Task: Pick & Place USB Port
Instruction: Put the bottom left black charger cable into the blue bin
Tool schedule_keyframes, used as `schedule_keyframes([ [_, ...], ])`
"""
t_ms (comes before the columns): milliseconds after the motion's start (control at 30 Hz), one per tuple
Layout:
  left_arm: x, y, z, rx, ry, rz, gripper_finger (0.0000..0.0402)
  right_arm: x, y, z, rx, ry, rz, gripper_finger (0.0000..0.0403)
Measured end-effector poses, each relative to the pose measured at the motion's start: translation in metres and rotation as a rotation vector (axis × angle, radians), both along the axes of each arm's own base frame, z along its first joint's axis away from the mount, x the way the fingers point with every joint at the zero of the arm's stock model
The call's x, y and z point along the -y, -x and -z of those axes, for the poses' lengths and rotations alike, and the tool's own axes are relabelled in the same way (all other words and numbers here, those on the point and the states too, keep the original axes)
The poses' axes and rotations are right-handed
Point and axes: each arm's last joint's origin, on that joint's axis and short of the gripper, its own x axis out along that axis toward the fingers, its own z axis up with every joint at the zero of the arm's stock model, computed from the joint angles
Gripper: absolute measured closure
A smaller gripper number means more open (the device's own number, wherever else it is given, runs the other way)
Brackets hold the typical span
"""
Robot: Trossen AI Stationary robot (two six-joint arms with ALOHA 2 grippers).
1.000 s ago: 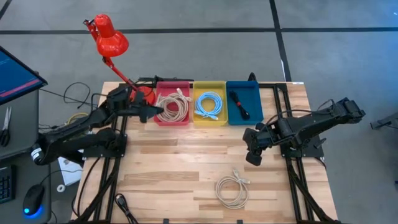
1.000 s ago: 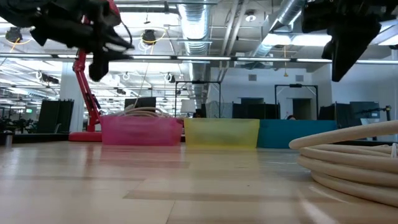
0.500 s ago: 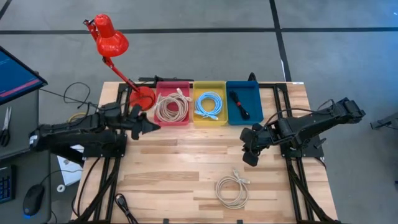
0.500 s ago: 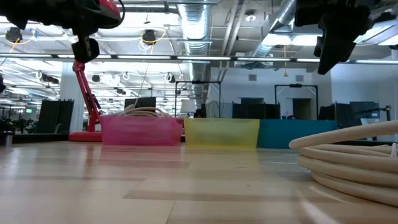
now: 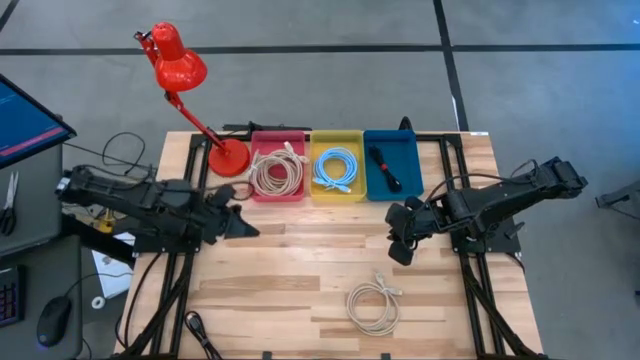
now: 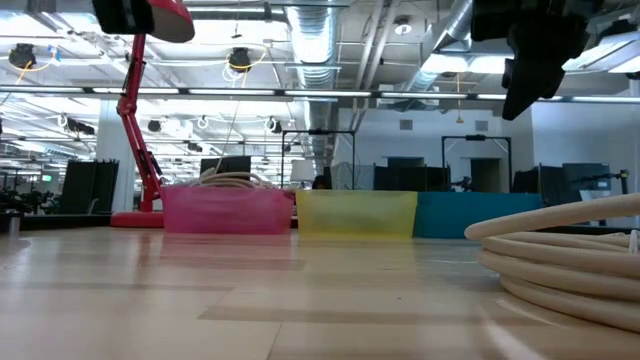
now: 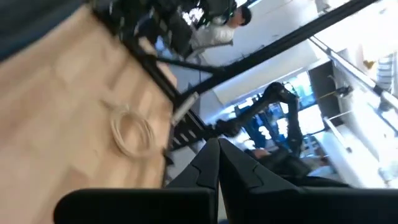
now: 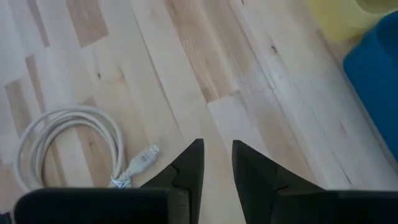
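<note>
My left hand [image 5: 243,226]: fingers pressed together on nothing, over the table's [image 5: 290,270] left side, below the red bin [image 5: 277,172].
My right hand [image 5: 396,240]: narrow gap between the fingers, empty, hovering right of centre, below the blue bin [image 5: 392,165].
White USB cable [image 5: 373,305]: coiled loose on the table's near edge, close to my right hand, untouched.
Yellow bin [image 5: 337,166]: holds a blue cable [image 5: 336,168].

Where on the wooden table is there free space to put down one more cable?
The wooden table is bare in the middle, between the left gripper and right gripper. Crowded: the pink bin, yellow bin and blue bin; coiled white cable.
</note>
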Motion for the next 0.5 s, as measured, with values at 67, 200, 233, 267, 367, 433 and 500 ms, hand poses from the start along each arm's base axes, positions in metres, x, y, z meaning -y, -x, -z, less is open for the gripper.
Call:
schedule_keyframes([
  [67,0.008,-0.005,0.001,-0.051,0.069,0.016,0.0398,0.0,-0.001,0.0,0.007,-0.002,0.0,0.0327],
  [200,0.029,-0.016,0.011,-0.197,0.225,0.062,0.0398,0.0,-0.001,0.0,0.007,-0.002,0.0,0.0327],
  [233,0.035,-0.019,0.013,-0.237,0.266,0.073,0.0398,0.0,-0.001,0.0,0.007,-0.002,0.0,0.0327],
  [267,0.041,-0.021,0.016,-0.279,0.302,0.083,0.0398,0.0,-0.001,0.0,0.007,-0.002,0.0,0.0327],
  [367,0.059,-0.027,0.024,-0.407,0.417,0.097,0.0398,0.0,-0.001,0.0,0.007,0.002,-0.008,0.0327],
  [433,0.071,-0.03,0.03,-0.495,0.489,0.099,0.0398,0.0,-0.001,0.0,0.008,0.008,-0.005,0.0327],
  [500,0.083,-0.03,0.038,-0.584,0.55,0.102,0.0398,0.001,-0.001,0.0,0.015,0.033,0.006,0.0327],
])
